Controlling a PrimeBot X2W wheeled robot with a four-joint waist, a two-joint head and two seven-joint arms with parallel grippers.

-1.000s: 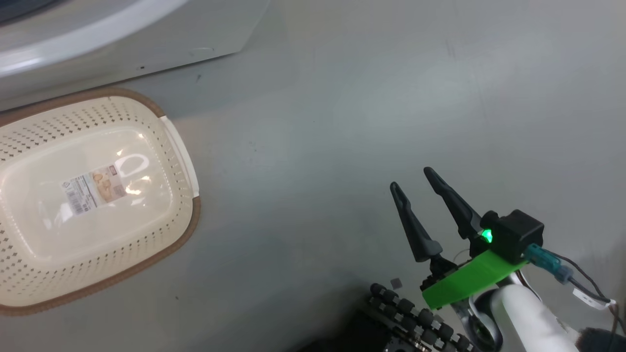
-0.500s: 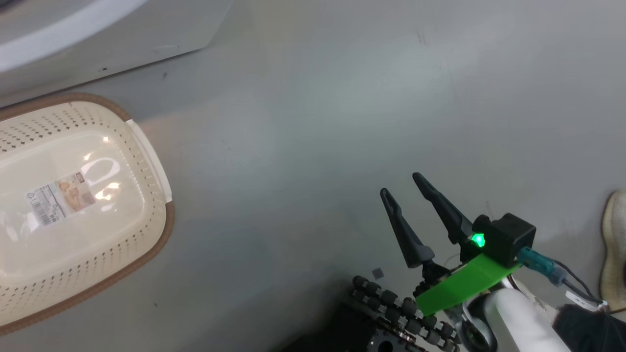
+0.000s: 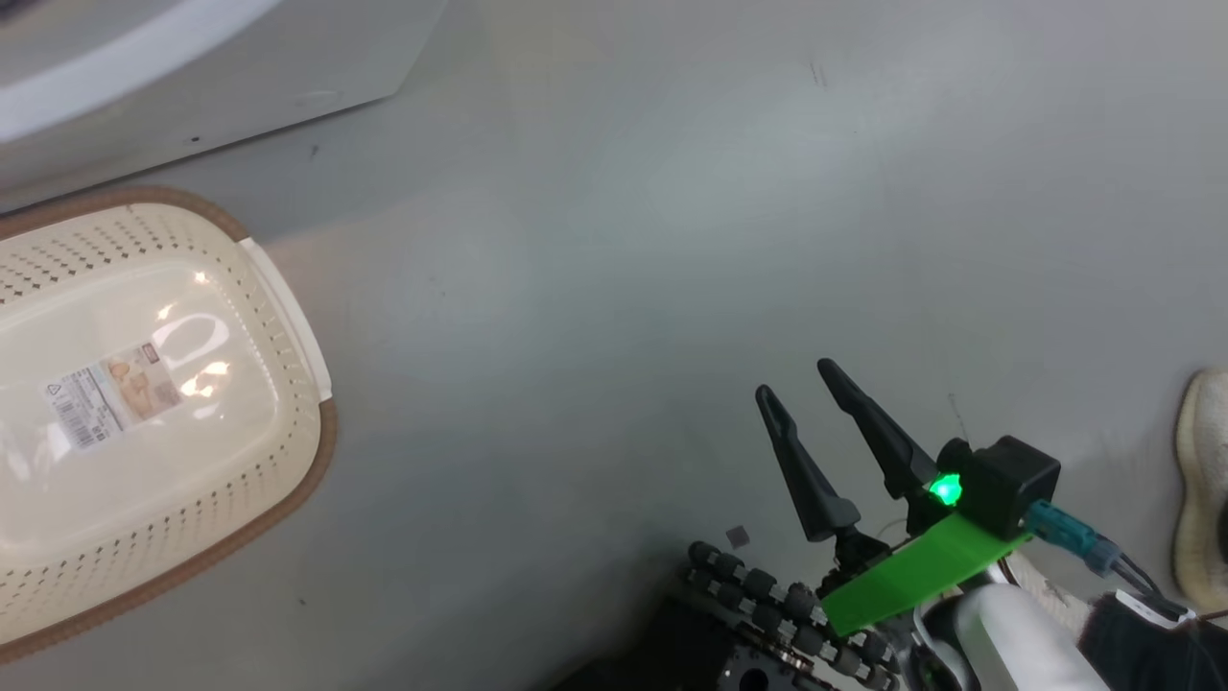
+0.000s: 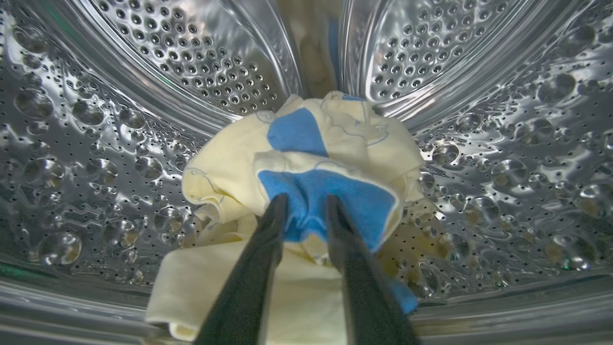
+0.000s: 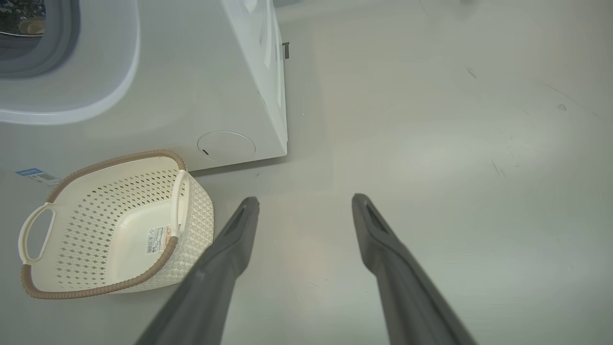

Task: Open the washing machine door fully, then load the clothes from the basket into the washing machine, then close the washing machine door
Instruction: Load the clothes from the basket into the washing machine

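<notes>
One big white washing machine (image 5: 230, 86) stands on the grey floor (image 3: 624, 240), with its grey-ringed round opening (image 5: 28, 43) at the upper left of my right wrist view. My left arm reaches into its steel perforated drum (image 4: 143, 120). Just in front of the machine the cream perforated basket (image 5: 196, 215) sits upright on the floor, with a label sticker (image 3: 110, 393) on its bottom. The clothes (image 4: 311, 143), a crumpled pale yellow bundle with bright blue patches, lie on the drum's lower wall. My left gripper (image 4: 306, 203) has a fold of a blue patch between its fingertips; whether I am pinching that fold or merely straddling it, I cannot tell. My right gripper (image 5: 304, 203) hangs over the floor, well apart from the basket, jaws spread wide and holding nothing. A pale shoe (image 3: 1199, 480) shows at the head view's right edge.
</notes>
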